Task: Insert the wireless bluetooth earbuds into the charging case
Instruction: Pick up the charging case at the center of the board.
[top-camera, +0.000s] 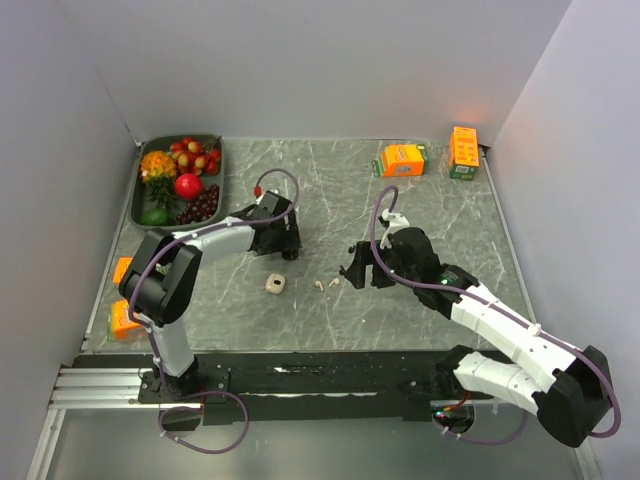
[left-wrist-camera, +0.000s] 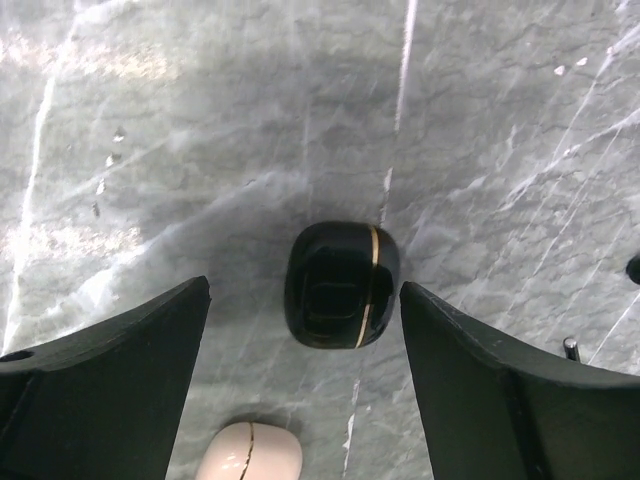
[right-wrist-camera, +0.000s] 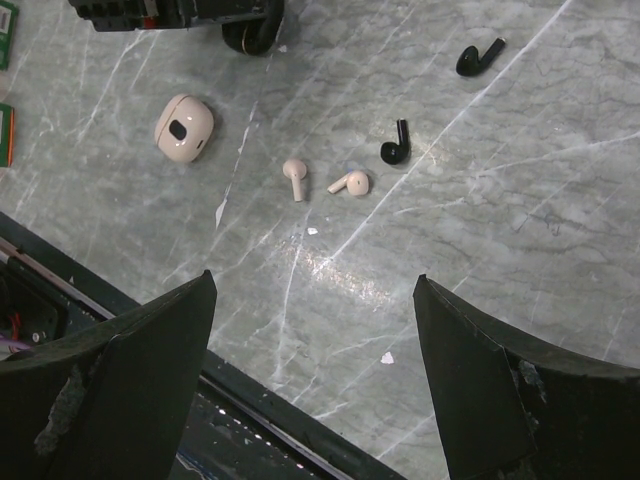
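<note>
Grey marbled surface (top-camera: 330, 200), pale walls (top-camera: 330, 60); fruit tray (top-camera: 138, 205) far left, orange boxes (top-camera: 403, 160) far right. L tool (left-wrist-camera: 304, 290), R tool (right-wrist-camera: 315, 282): spread wide.

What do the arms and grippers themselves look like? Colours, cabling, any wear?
The two match. The left arm and right arm have white link shells with black joints, and a purple cable loops out at each wrist. The left gripper and right gripper are matte black with broad, wedge-shaped fingers. The right one's fingers carry pale scuffs. No markings are legible.
</note>
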